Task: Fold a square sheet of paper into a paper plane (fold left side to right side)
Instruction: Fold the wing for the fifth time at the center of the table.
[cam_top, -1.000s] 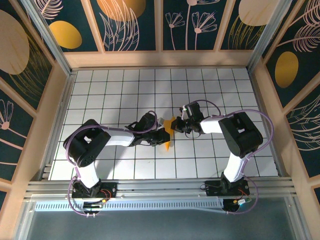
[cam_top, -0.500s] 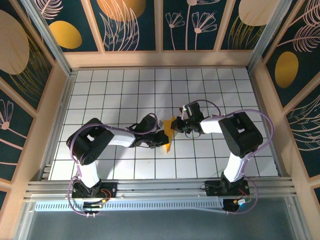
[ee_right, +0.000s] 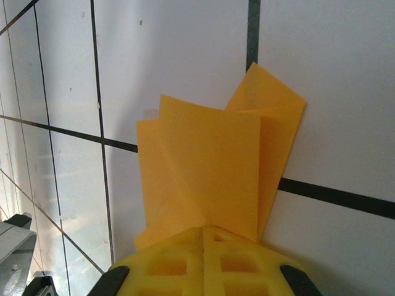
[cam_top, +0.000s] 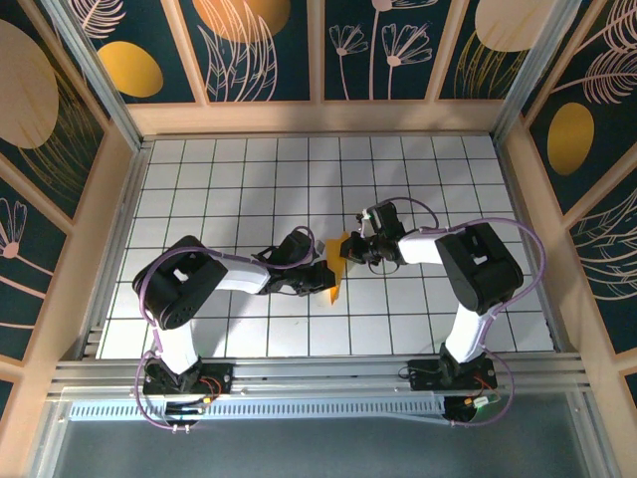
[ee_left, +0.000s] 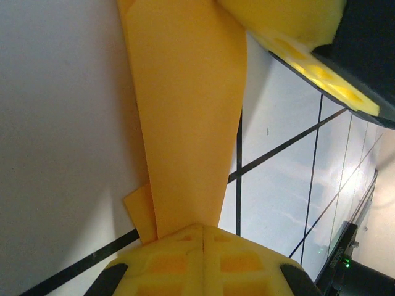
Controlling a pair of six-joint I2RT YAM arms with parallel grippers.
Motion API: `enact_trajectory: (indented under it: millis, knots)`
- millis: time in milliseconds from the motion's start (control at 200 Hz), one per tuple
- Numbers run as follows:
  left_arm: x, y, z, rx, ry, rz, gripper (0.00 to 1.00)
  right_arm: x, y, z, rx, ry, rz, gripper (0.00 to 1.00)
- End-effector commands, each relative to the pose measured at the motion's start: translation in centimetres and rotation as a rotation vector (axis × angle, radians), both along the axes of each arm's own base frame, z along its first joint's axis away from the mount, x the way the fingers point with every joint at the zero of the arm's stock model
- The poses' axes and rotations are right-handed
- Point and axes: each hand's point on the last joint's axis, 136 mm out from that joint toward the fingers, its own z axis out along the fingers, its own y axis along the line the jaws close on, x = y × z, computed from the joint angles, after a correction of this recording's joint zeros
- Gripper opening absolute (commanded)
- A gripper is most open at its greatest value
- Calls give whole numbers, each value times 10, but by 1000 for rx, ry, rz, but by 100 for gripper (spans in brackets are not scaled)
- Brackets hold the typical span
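Near the middle of the white tiled surface (cam_top: 199, 179), the left fingers (ee_left: 173, 265) are pinched tight on the near end of the folded orange-yellow paper (cam_top: 336, 261), a narrow strip crossing a dark grid line. Just beyond, the right fingers (ee_right: 173, 265) are clamped on its far end, where the folded layers fan apart.
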Motion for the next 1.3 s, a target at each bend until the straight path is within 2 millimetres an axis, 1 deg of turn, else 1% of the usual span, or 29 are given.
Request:
enact_trajectory:
  millis: [0, 85, 220, 360, 505, 591, 736, 821, 1116, 1296]
  knots:
    - [-17, 28, -43, 201, 60, 2, 0, 7, 3, 37, 31, -82, 28, 0]
    - [-16, 31, -46, 237, 54, 5, 0, 7, -3, 52, 22, -131, 20, 0]
    - [-15, 39, -49, 311, 41, 7, 0, -5, -11, 57, 17, -159, 33, 0]
    - [-14, 40, -51, 354, 29, 1, 0, -24, -6, 49, 57, -145, 64, 0]
    - [-14, 41, -53, 389, 26, -1, 0, -30, 0, 35, 62, -125, 70, 0]
    - [-15, 40, -54, 405, 23, -8, 0, -30, 4, 27, 67, -112, 72, 0]
    - [-15, 40, -56, 423, 24, -15, 0, -27, 14, 21, 59, -111, 90, 0]
    - [-15, 40, -56, 429, 25, -16, 0, -24, 15, 16, 49, -106, 88, 0]
    - [-16, 41, -59, 455, 28, -27, 0, -11, 4, -6, -64, -111, 70, 0]
    - [-17, 41, -60, 461, 31, -33, 0, 0, -5, -10, -93, -119, 49, 0]
